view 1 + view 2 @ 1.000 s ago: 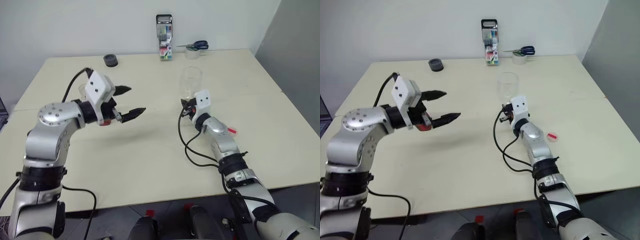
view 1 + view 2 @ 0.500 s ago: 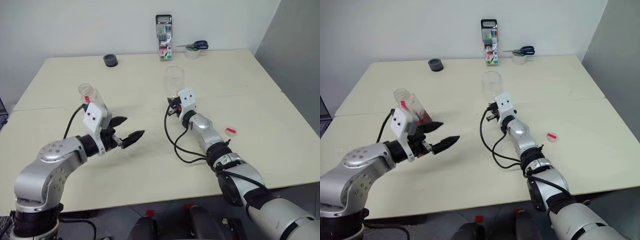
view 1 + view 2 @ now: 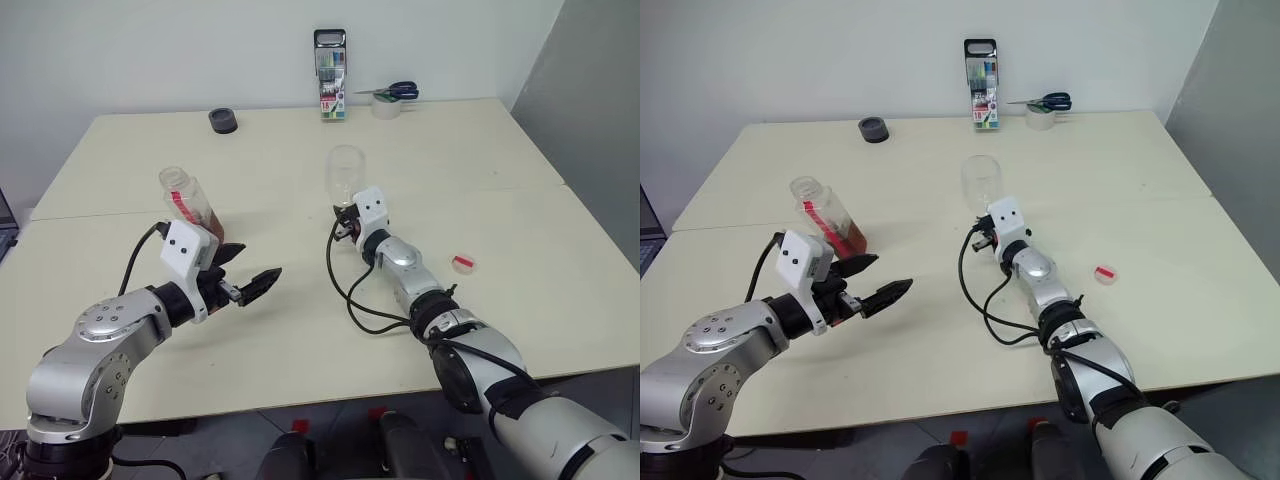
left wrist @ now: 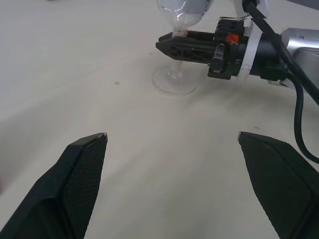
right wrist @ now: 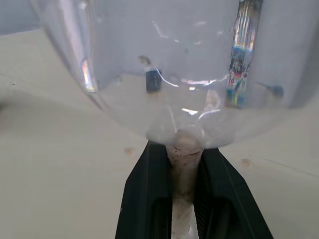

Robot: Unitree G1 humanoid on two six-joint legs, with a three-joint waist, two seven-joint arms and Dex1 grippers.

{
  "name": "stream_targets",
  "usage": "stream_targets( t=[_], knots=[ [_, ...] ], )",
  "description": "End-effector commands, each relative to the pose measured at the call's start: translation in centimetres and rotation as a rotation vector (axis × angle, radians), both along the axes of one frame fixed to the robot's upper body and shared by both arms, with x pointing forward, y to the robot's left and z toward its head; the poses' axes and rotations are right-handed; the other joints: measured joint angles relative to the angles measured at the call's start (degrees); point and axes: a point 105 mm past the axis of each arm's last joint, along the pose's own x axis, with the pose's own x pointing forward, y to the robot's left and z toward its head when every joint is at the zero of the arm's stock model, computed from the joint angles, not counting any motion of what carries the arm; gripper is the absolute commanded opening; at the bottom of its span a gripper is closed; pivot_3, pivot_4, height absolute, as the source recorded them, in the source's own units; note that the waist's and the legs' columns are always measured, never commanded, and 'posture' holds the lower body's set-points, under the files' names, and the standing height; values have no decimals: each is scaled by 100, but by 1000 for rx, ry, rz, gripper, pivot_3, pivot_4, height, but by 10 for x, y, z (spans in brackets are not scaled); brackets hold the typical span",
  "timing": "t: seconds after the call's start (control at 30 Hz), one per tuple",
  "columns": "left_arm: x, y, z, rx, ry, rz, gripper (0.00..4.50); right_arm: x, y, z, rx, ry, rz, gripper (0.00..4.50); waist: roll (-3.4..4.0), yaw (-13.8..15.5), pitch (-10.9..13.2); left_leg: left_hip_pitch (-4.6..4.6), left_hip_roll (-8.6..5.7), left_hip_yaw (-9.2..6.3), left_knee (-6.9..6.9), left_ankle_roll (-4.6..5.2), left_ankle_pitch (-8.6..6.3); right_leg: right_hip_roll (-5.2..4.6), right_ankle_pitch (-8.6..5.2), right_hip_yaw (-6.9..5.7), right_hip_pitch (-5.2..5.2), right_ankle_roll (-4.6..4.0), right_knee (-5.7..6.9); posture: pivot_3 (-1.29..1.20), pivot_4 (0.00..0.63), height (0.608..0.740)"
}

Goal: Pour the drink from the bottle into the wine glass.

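Head views: the bottle (image 3: 188,205) stands toward the table's (image 3: 520,300) left edge, the left gripper (image 3: 243,272) gaping empty beside it; a careless reach could topple it.

Wrist views: the right gripper (image 5: 182,196) pinches the wine glass (image 4: 180,30) stem mid-table; a twist may snap it.

The wine glass (image 3: 345,172) is clear, shiny glass. The bottle (image 3: 826,214) near it looks like clear, smooth plastic. The table (image 3: 300,330) under them is matt and smooth. The black fingers (image 4: 82,181) look matt with tiny bumps.
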Motion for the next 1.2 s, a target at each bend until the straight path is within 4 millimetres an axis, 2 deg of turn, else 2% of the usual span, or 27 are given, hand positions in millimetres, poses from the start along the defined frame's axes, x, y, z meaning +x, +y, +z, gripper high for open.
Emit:
stream_targets(
  t=[0.03, 0.4, 0.63, 0.83, 1.0, 1.2],
  knots=[
    [-4, -5, 9, 21, -52, -30, 4500, 0, 2, 9, 50, -26, -5, 244, 0, -2, 0, 0, 0, 0, 0, 0, 0, 0, 0, 0, 0, 0, 0, 0, 150, 740],
    [0, -5, 10, 34, -61, -50, 4500, 0, -5, -2, 37, -3, -34, 244, 0, -1, 0, 2, 0, -1, 1, 0, 0, 0, 0, 0, 1, 0, 4, 0, 150, 740],
    [2, -5, 12, 36, -69, -53, 4500, -5, 3, -2, 44, -13, 15, 2553, 0, -4, 0, 2, 0, 0, 1, -1, 0, 1, 0, 0, 1, 0, 4, 0, 150, 740],
    [4, -5, 11, 37, -72, -48, 4500, -7, 0, -7, 29, -15, 15, 4476, 0, -5, 0, 3, 0, 0, 1, -1, 1, 1, 0, 0, 1, 0, 4, 0, 150, 740],
    [16, 11, 14, 29, -109, 52, 4500, -10, -21, -19, 11, -18, 3, 4476, 0, 12, -1, 3, 0, -1, 1, -1, 1, 1, 0, -1, 2, 0, 4, 0, 150, 740],
    [26, 29, 12, -11, -135, 172, 4500, -29, -71, -22, -47, -73, -1, 4476, -1, 65, -2, 3, -2, -5, 5, 0, 0, -2, 0, -6, 12, 0, -3, 0, 150, 740]
  ],
)
